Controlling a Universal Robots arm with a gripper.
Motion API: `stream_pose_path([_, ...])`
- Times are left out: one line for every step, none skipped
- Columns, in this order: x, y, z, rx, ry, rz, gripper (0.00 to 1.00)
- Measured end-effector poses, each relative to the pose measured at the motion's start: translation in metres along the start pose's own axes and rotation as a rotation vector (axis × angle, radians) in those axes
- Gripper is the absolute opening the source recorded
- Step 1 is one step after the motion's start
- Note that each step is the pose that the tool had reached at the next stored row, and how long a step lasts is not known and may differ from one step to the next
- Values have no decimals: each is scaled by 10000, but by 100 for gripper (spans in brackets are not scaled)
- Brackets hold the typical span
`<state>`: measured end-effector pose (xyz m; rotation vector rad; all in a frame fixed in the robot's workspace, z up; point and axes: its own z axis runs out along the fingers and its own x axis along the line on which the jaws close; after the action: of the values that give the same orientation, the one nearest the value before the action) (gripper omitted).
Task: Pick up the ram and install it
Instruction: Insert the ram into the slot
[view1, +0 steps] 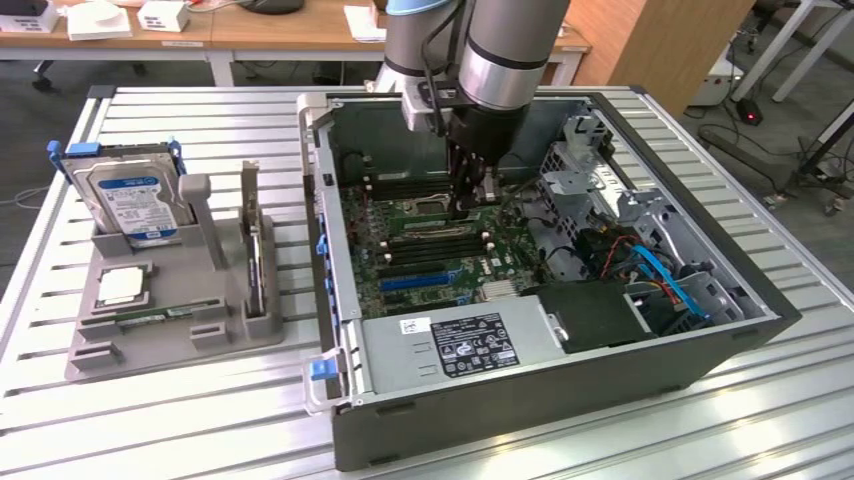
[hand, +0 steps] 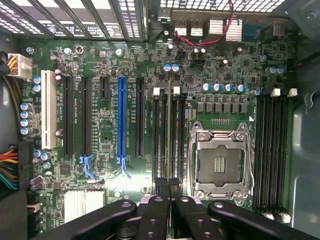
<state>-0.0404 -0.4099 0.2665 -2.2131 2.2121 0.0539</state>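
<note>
Seating is the step in hand, as I judge it, and it rewards squareness over force. On the exterior view's left, a grey holder (view1: 174, 305) on the slatted surface (view1: 160, 420) carries a hard drive (view1: 134, 195) and an upright dark card (view1: 251, 250), well apart from the work. Further right stands the open computer case (view1: 534, 395), with the arm (view1: 514, 50) above it and the pincer (view1: 478, 195) low over the motherboard (view1: 427, 240). In the wrist view the pincer is closed almost completely. Its fingertips (hand: 161, 187) pinch what looks like the ram (hand: 170, 135), seen edge-on as a pale strip lying along one slot of the bank just beside the processor socket (hand: 220, 160). Whether it is fully home I cannot tell. Doing this well means keeping the stick upright and in line with that slot, pressing evenly along its length, and checking that the white latches (hand: 176, 90) at the slot ends close.
</note>
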Motion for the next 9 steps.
stream_pose_path([0,-2,0,0,0,0,11])
stream_pose_path([0,-11,0,0,-1,1,11])
stream_pose_path([0,-26,1,1,-2,1,11])
stream_pose_path([0,-42,0,0,-1,0,11])
stream_pose_path([0,-58,0,1,-1,1,11])
stream_pose_path([0,-74,0,0,-1,1,11])
stream_pose_path([0,-94,0,0,0,0,11])
stream_pose_path([0,-110,0,0,0,0,11])
stream_pose_path([0,-126,0,0,0,-1,11])
